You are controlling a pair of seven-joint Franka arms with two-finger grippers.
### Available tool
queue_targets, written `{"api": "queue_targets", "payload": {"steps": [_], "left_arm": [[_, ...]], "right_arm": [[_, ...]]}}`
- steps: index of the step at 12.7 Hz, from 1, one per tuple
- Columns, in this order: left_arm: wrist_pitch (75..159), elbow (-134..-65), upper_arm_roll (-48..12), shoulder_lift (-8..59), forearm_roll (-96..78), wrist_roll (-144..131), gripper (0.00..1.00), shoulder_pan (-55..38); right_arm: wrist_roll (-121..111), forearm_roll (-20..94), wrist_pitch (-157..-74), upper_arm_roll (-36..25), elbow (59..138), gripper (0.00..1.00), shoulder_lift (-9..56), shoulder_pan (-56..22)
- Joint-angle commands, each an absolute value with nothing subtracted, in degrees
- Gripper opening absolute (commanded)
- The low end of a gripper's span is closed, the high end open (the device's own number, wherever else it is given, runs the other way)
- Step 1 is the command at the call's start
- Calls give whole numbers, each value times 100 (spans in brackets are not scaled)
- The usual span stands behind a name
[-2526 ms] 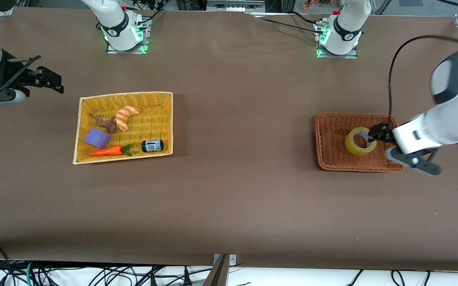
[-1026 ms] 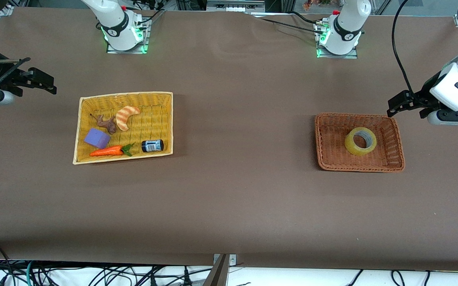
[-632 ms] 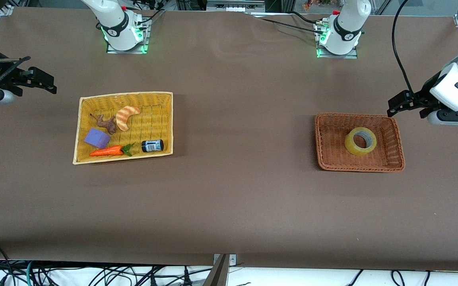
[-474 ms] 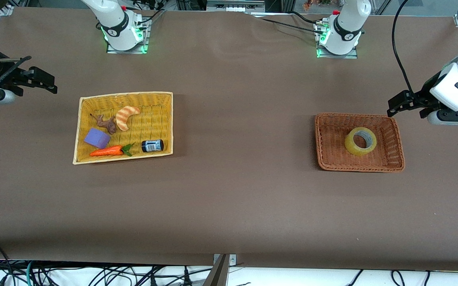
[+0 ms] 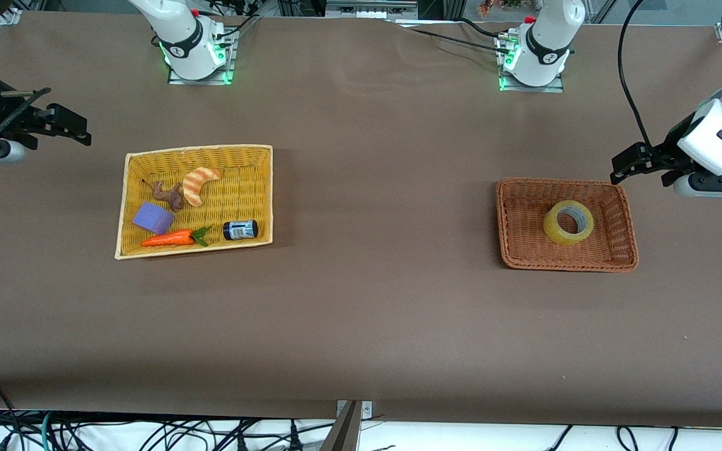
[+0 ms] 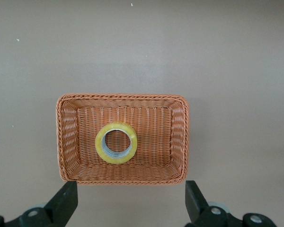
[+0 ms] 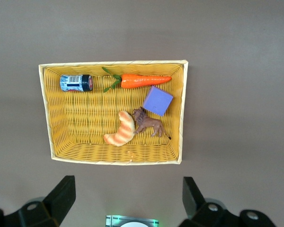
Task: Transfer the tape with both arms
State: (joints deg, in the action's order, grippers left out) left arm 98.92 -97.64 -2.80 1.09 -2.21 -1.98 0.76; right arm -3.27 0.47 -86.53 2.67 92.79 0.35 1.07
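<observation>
The tape (image 5: 551, 230), a yellowish translucent ring, lies flat in the brown wicker basket (image 5: 504, 219) toward the left arm's end of the table. The left wrist view shows the same tape (image 6: 100, 144) and basket (image 6: 123, 96) from above. My left gripper (image 5: 625, 165) hangs open and empty in the air over bare table beside that basket, its fingers (image 6: 66, 201) wide apart. My right gripper (image 5: 74, 128) is also open and empty, over bare table beside the yellow basket (image 5: 198, 149), with wide-spread fingers (image 7: 62, 195).
The yellow basket (image 7: 113, 63) holds a croissant (image 5: 199, 183), a brown animal figure (image 5: 170, 195), a purple block (image 5: 153, 218), a carrot (image 5: 168, 238) and a small black jar (image 5: 240, 230). Both arm bases (image 5: 193, 50) stand along the table's edge farthest from the front camera.
My left gripper was high above the brown basket and has since risen and pulled away toward the table's end. Over the last second only my right arm has moved, very slightly.
</observation>
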Motion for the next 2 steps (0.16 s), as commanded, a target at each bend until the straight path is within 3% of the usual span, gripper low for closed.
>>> {"api": "queue_targets", "payload": {"steps": [1, 2], "left_arm": [[9826, -9747, -255, 79, -79, -158, 100, 35], [9826, -9747, -255, 79, -79, -150, 100, 35]], "right_arm": [[-387, 26, -8534, 290, 9193, 100, -9, 132], [-378, 35, -8525, 290, 9193, 100, -9, 132]]}}
